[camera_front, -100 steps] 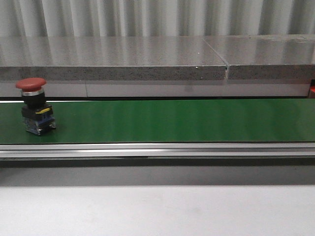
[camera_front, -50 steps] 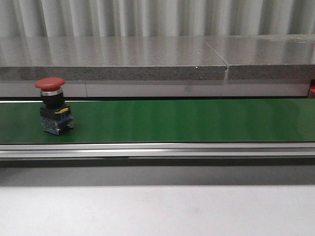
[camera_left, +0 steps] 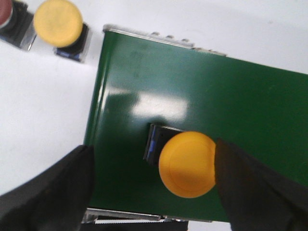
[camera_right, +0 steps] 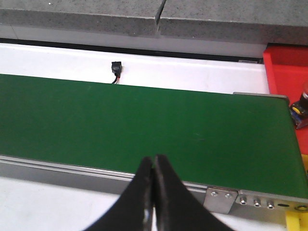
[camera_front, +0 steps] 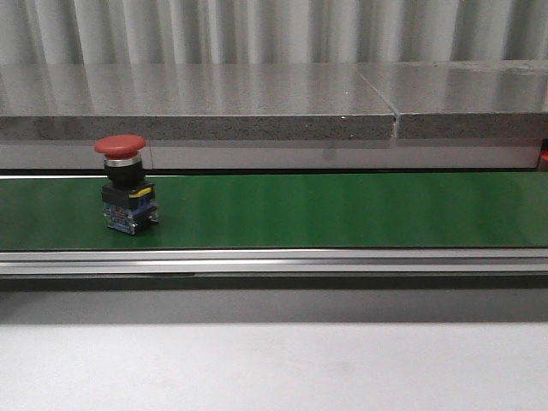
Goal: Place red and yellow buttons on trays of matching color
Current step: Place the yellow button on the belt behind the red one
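- Progress looks early: a red mushroom-head push button [camera_front: 125, 182] with a black and blue base stands upright on the green conveyor belt [camera_front: 342, 210], out of both claws' reach in the front view, and no tray holds it yet.
- Left claw [camera_left: 151, 180] hangs open and wide above a yellow mushroom-head push button [camera_left: 187, 163], whose cap sits between the two black fingers [camera_left: 53, 190] on the belt end; whether either finger touches it, I cannot tell.
- Beyond that claw, off the belt on the white table [camera_left: 43, 96], stand a second yellow button [camera_left: 58, 24] and, beside it, part of a dark red one [camera_left: 6, 12].
- Right claw [camera_right: 153, 192] is closed and empty, tips pressed together, over the near edge of the belt.
- Ahead of it and off to one side lies the red plastic tray [camera_right: 286, 67], with what seems a button base [camera_right: 301, 108] at its edge.
- Sorting is mostly left, by my reading.
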